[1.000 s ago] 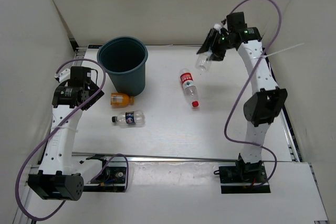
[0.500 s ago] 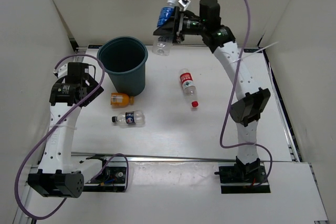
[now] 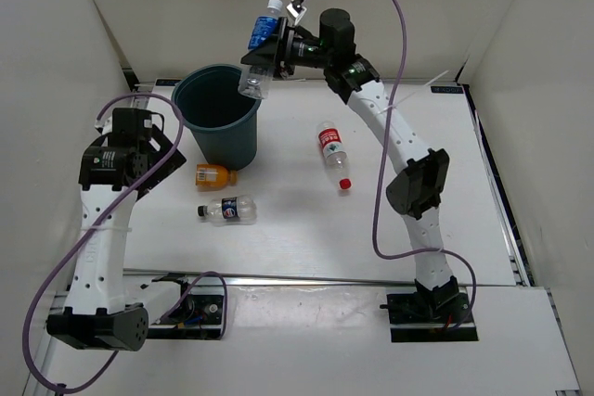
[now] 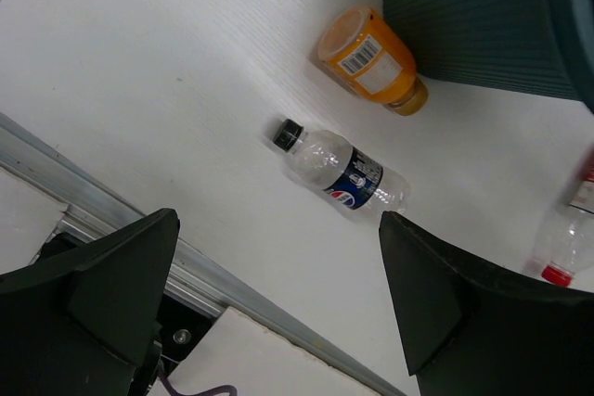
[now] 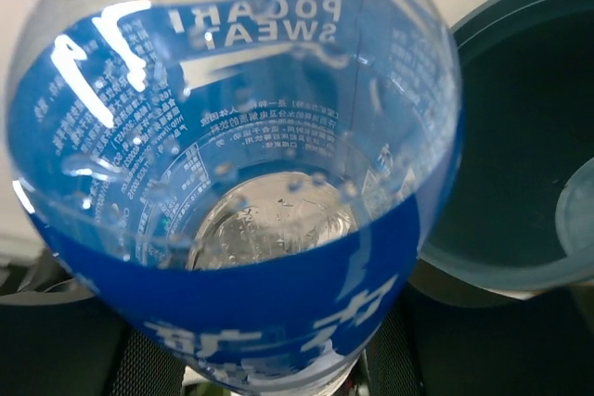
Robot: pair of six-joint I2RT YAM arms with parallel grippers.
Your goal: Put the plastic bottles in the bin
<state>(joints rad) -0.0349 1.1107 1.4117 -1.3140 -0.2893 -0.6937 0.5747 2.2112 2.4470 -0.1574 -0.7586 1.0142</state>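
- The right gripper (image 3: 271, 51) is clamped on the blue-label bottle (image 3: 263, 30) and holds it high in the air at the far side of the table (image 3: 297, 238).
- The bottle is tilted. Its cap points up and away, and its bottom end points down toward the bin (image 3: 223, 141).
- From above, the bottom of the bottle sits right over the bin's far right rim, not over the middle of the hole.
- In the right wrist view the dark hole of the bin is off to one side of the bottle, so I think the bottle is not lined up yet.
- If the jaws let go now, the bottle could hit the rim, bounce off and roll away on the table.
- The bottle is round and smooth, so it could also slip in the grip while the arm swings.
- The bin looks light. A bump from the arm or bottle could push it or tip it over.
- The left gripper (image 4: 278, 229) has its jaws wide apart and holds nothing. It hangs over the near left part of the table.
- Below it lie the orange bottle (image 3: 213, 175), touching the bin's near side, and the dark-label bottle (image 3: 229, 210) just nearer.
- The red-label bottle (image 3: 333, 155) lies in the middle of the table, well apart from the bin.
- All three wait on the table, not yet in the bin.
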